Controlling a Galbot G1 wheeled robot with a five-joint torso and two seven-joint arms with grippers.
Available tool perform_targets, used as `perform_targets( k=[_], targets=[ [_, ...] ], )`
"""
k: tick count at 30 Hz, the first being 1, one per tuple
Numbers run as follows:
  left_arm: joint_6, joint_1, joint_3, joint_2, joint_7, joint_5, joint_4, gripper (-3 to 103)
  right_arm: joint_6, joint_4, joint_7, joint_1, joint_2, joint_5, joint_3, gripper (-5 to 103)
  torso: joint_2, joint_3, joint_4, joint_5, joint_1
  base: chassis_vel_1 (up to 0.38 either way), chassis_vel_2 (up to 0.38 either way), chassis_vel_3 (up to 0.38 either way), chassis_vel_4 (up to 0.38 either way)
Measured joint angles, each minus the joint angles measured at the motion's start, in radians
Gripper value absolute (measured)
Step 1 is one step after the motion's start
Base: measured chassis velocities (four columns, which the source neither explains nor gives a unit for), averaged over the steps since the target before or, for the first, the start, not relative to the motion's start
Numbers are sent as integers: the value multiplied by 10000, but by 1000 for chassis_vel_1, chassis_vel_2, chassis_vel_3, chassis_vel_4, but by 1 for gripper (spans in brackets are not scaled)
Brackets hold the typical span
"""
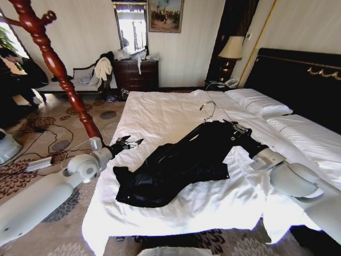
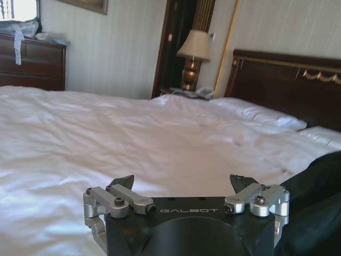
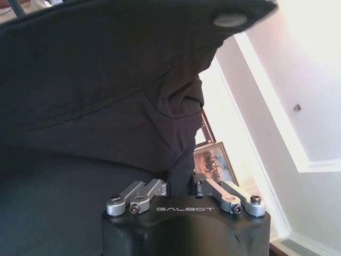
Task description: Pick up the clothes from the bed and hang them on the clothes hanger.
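The black, slightly shiny clothes (image 1: pixel 176 165) lie spread across the middle of the bed (image 1: pixel 160 117), which has white sheets. At the collar end the silver hook of the clothes hanger (image 1: pixel 209 109) stands up from the garment. My right gripper (image 1: pixel 238 128) is at that collar end; in the right wrist view it (image 3: pixel 181 184) is shut on a fold of the black fabric (image 3: pixel 106 96), with a pale button (image 3: pixel 230 20) above. My left gripper (image 1: pixel 128 143) hovers open over the sheet, left of the garment's lower end. The left wrist view shows my left gripper (image 2: pixel 183 184) with its jaws apart and the clothes (image 2: pixel 314 202) to one side.
A reddish-brown wooden coat stand (image 1: pixel 53 64) rises left of the bed, close to my left arm. The black headboard (image 1: pixel 298 80) and pillows (image 1: pixel 258 101) are at the right. A dresser (image 1: pixel 137 74), a lamp (image 1: pixel 232 50) and a bench (image 1: pixel 80 82) line the back wall.
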Motion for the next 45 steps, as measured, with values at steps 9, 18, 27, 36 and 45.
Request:
perform_targets(
  k=[9,18,27,36,45],
  targets=[
    [-106,-1427,2332,-529,775,1919,1197,100,-82,189,58,-132,0,165,1,19,0,0,3,-2,0,0,0,0,0],
    [947,-2618,3455,-1428,-246,2011,1536,100,-88,67,139,43,-61,397,-148,19,0,1,0,0,1,0,0,0,0],
    [3717,-3026,3420,-2131,-2597,627,1292,100,-110,91,238,-185,-161,484,-90,19,0,0,0,2,1,0,0,0,0],
    [5242,-4023,3622,-3355,-3590,-481,2333,100,-95,2,274,-173,-158,286,-157,19,0,0,0,2,1,0,0,0,0],
    [5379,-5466,5248,-4122,-2481,130,3172,100,-122,-54,374,-227,-73,349,-163,19,0,0,-1,2,1,0,0,0,0]
  ],
)
